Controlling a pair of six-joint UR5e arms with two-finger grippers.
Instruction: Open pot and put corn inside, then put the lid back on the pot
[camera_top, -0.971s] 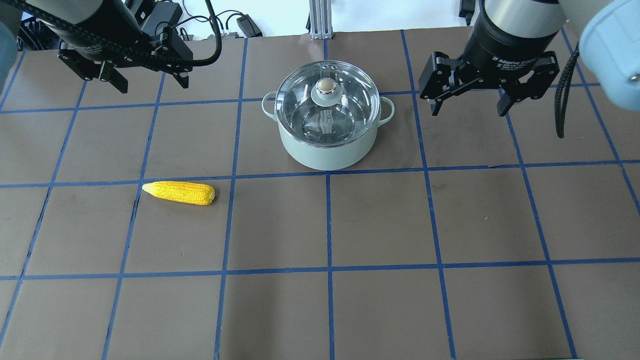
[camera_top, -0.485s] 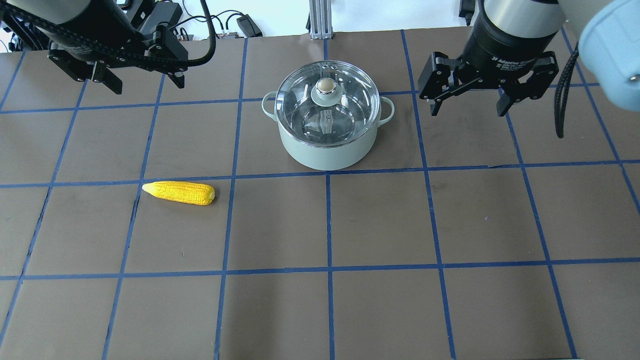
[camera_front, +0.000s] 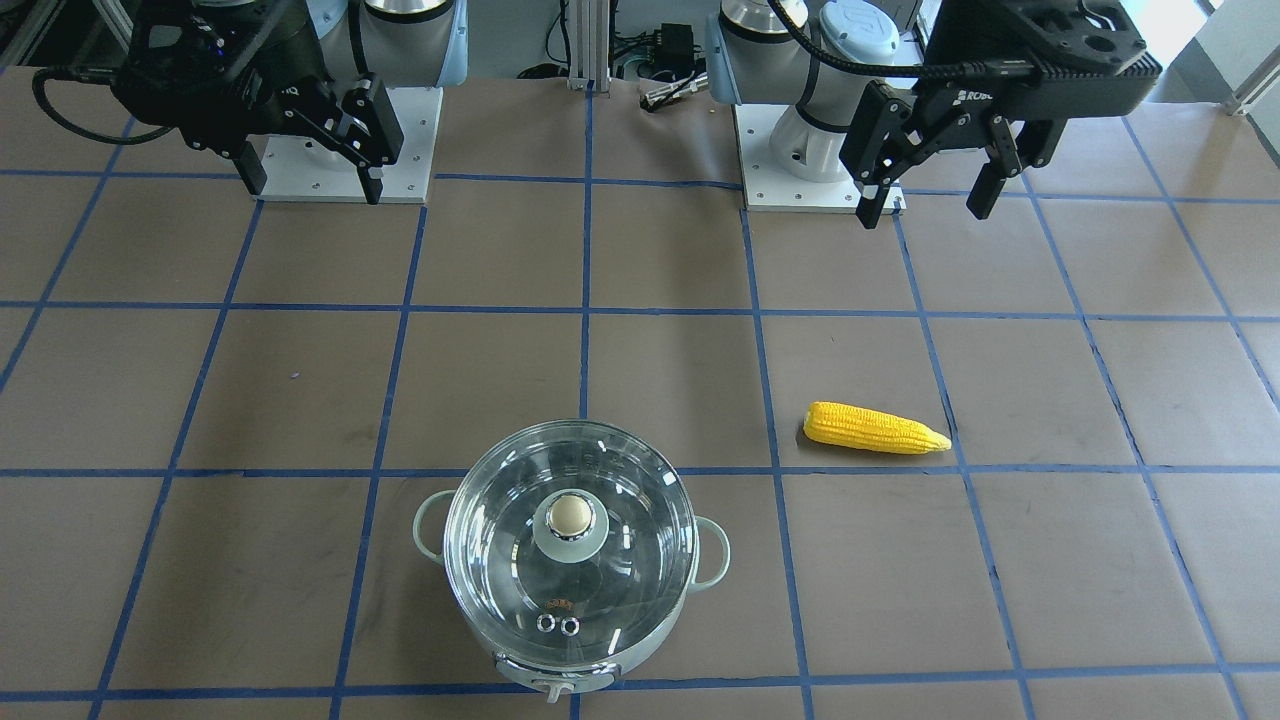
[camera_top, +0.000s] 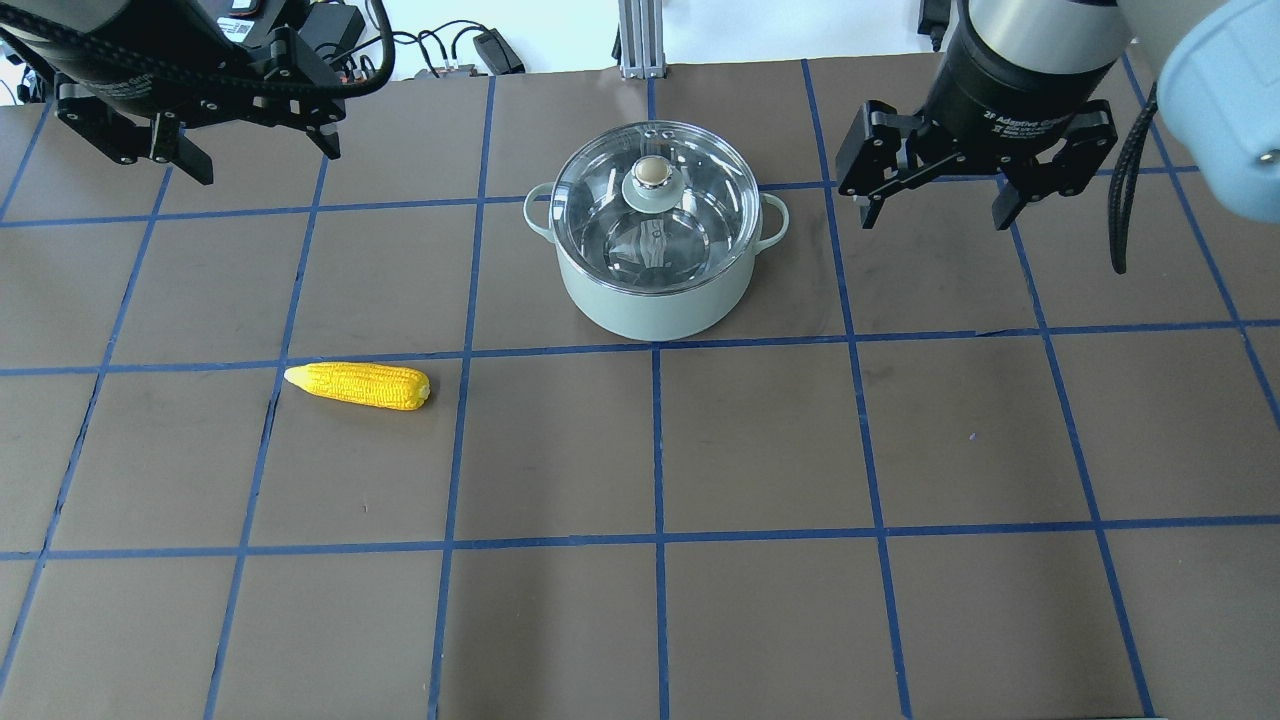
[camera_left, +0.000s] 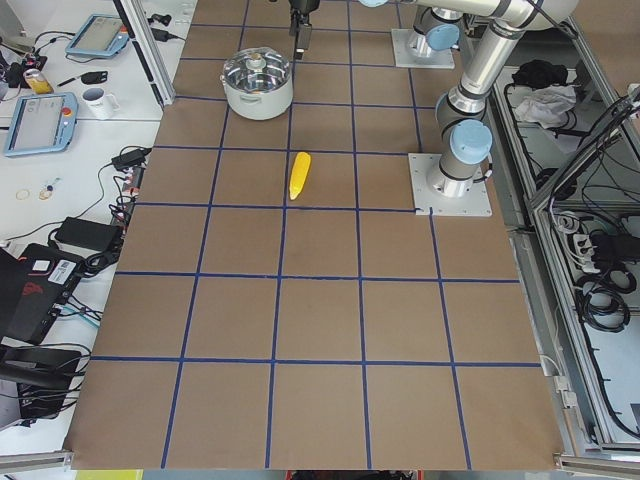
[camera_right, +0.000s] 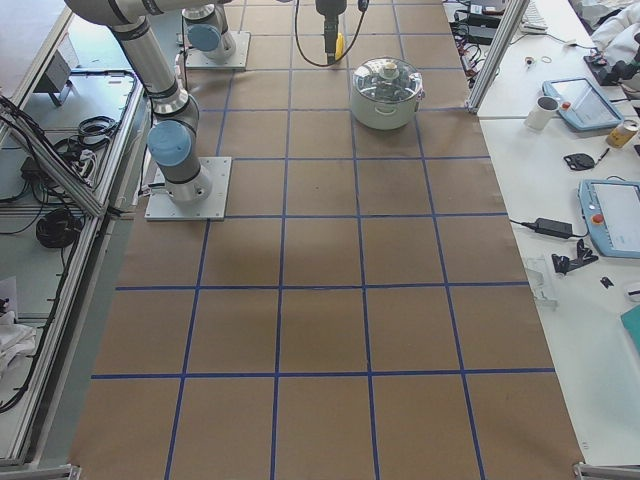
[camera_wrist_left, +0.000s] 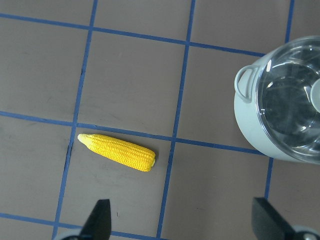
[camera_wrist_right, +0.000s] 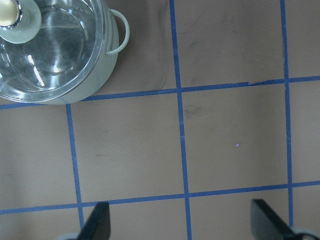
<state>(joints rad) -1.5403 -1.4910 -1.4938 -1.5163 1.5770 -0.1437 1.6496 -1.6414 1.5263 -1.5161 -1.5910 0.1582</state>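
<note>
Hovering high over the counter (camera_top: 760, 440), my left fingers (camera_top: 192, 162) and right fingers (camera_top: 866, 205) are both spread wide and hold nothing, one set on either side of the pot (camera_top: 650, 300). The lid (camera_top: 600, 200) sits on the pot's rim, so as I judge it the first step, opening the pot, is not yet begun. The corn (camera_top: 358, 386) lies flat on the counter on my left, well apart from the pot, with its pointed end turned away from the pot. The pot looks empty through the glass, though the reflections make that hard to be sure of. My right fingers are the nearer set to the pot, so I would bring them over the knob at the lid's middle, lower them around it, close on it, and lift straight up so the rim comes free. The lid then needs a bare spot on the counter, which leaves my left fingers free to take the corn.
</note>
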